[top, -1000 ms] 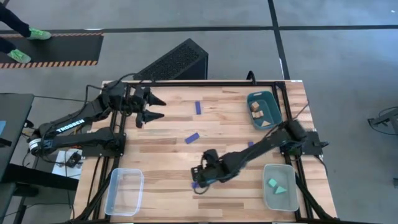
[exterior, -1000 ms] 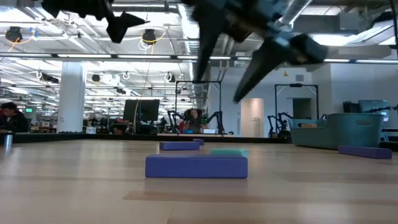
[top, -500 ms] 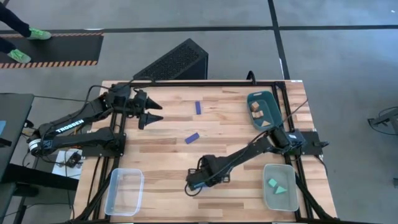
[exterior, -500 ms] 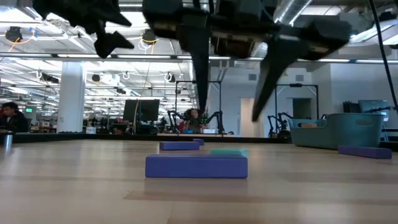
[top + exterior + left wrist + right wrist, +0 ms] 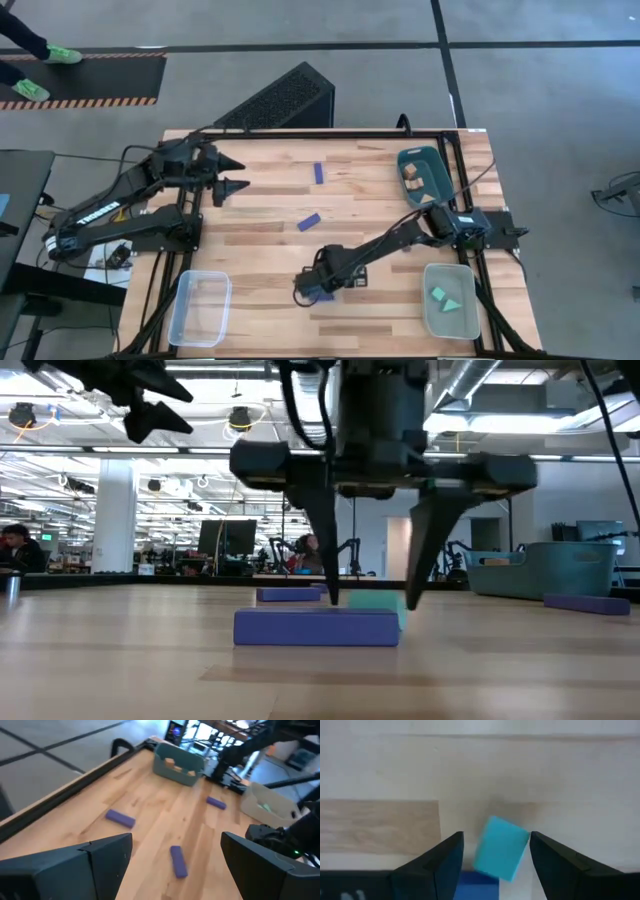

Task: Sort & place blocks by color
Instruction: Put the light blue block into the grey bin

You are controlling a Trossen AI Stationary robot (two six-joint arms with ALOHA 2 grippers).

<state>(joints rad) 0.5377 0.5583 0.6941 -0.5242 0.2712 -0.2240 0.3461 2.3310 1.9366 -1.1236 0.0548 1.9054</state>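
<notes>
- R claw [image 5: 370, 600] sits low over the near-centre of the tabletop [image 5: 260, 240], fingers spread wide and empty, tips nearly at the wood.
- Teal block [image 5: 500, 848] lies right between my R fingers [image 5: 432, 865] in the R wrist view. It's turned at a slant to the finger line, so I judge the close will meet corners first and may twist it.
- A dark blue bar [image 5: 315, 627] lies just beside the teal block on the camera side, long axis running across the low view. It's touching or nearly so; can't tell which.
- My call: the grab turns on keeping the fingers round the teal block only, not snagging the bar.
- Teal's home looks like the clear tray [image 5: 450, 300] on the right with two teal pieces in it. R arm is the nearer by far.
- L claw [image 5: 228, 172] hovers wide and empty near the far-left corner, well away.
- Three more blue bars [image 5: 318, 172] lie loose on the tabletop; the L wrist view shows all three.
- The teal bin [image 5: 421, 176] at the far right holds wood pieces. The other clear tray [image 5: 200, 308] sits near-left.
- View diffs: the high view hides the teal block under the R arm. The low view gives finger height but not the block's slant. Only the R wrist view shows that slant.
</notes>
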